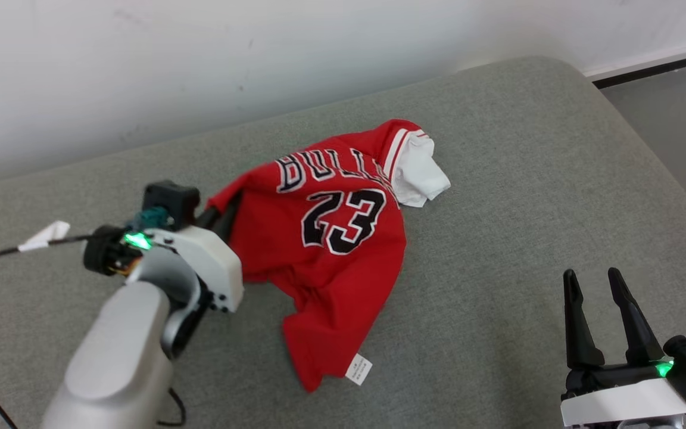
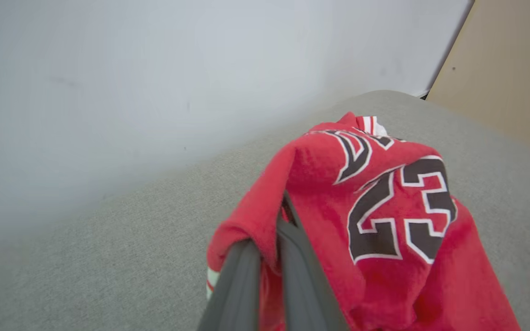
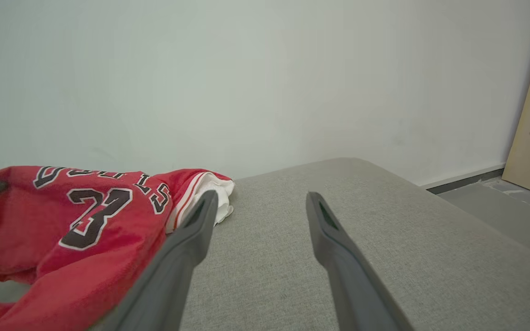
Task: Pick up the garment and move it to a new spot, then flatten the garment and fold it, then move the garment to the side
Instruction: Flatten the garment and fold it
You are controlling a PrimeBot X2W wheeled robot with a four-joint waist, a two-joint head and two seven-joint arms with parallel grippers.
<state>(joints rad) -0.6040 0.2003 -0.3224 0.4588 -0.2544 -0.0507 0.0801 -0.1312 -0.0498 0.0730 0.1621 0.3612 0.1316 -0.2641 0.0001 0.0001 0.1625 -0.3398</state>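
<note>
The garment (image 1: 337, 238) is a red jersey with black "BULLS 23" lettering and a white sleeve, lying crumpled on the grey cushion (image 1: 527, 196). My left gripper (image 1: 227, 211) is shut on the garment's left edge, lifting a fold of the cloth. In the left wrist view the red fabric (image 2: 384, 216) drapes over both fingers (image 2: 292, 257), which are pinched together. My right gripper (image 1: 592, 283) stands open at the lower right, apart from the garment, nothing between its fingers (image 3: 187, 248). The right wrist view shows the garment (image 3: 81, 220) to the left of that gripper (image 3: 260, 202).
A white wall (image 1: 200, 59) runs behind the cushion. The cushion's right edge drops to grey floor (image 1: 676, 113). A black cable with a white tag (image 1: 45, 235) trails from my left wrist. A beige panel (image 2: 509, 64) stands at the far right.
</note>
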